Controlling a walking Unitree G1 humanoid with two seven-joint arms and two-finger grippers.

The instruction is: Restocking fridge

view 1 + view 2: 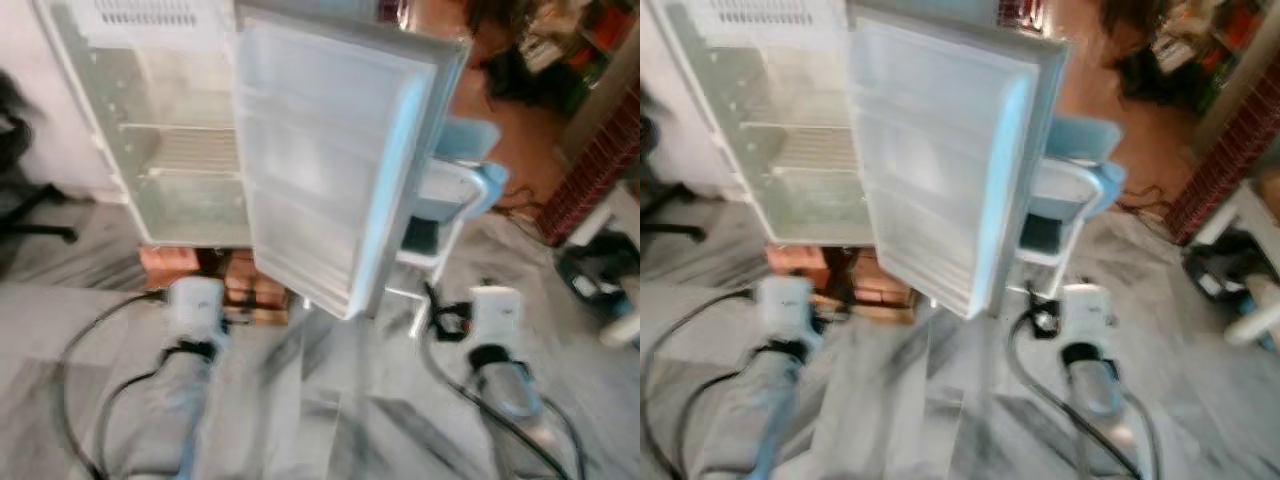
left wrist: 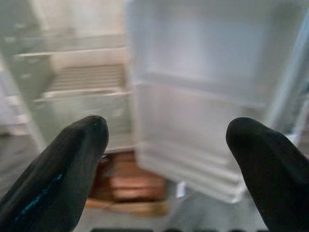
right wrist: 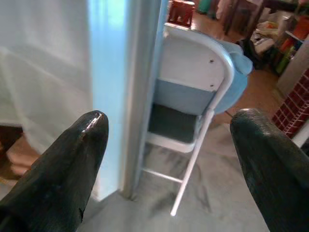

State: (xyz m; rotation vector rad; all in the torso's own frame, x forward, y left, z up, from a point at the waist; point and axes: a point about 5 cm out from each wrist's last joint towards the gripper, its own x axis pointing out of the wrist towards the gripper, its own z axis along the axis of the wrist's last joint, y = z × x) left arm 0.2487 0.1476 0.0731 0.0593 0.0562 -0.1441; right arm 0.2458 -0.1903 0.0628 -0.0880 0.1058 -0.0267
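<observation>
A small white fridge (image 1: 180,130) is seen at the far left of the scene, raised on a stack of reddish bricks (image 1: 215,285), with its door (image 1: 335,160) swung wide open toward the robot so that the door's inner face, moulded with pale shelf ridges, is presented at the centre. Inside the cabinet a wire shelf (image 1: 190,150) is made out across the middle, with a clear compartment below it; no goods can be distinguished on it through the blur. The left gripper (image 2: 166,140) is held low in front of the fridge, its two black fingers (image 2: 63,169) spread wide apart and nothing between them. The right gripper (image 3: 169,145) is likewise held with its fingers (image 3: 58,169) parted and nothing gripped, directed at the edge of the open door and at a white folding chair (image 3: 193,92) standing just beyond it to the right. A light blue cushion or cloth (image 1: 470,140) is draped over the chair's back. The floor (image 1: 320,400) is laid in grey veined marble, and black cables (image 1: 90,340) run along the arms above it. A red brick wall (image 1: 595,170) is seen at the far right, and part of a black office chair base (image 1: 35,215) at the far left.
</observation>
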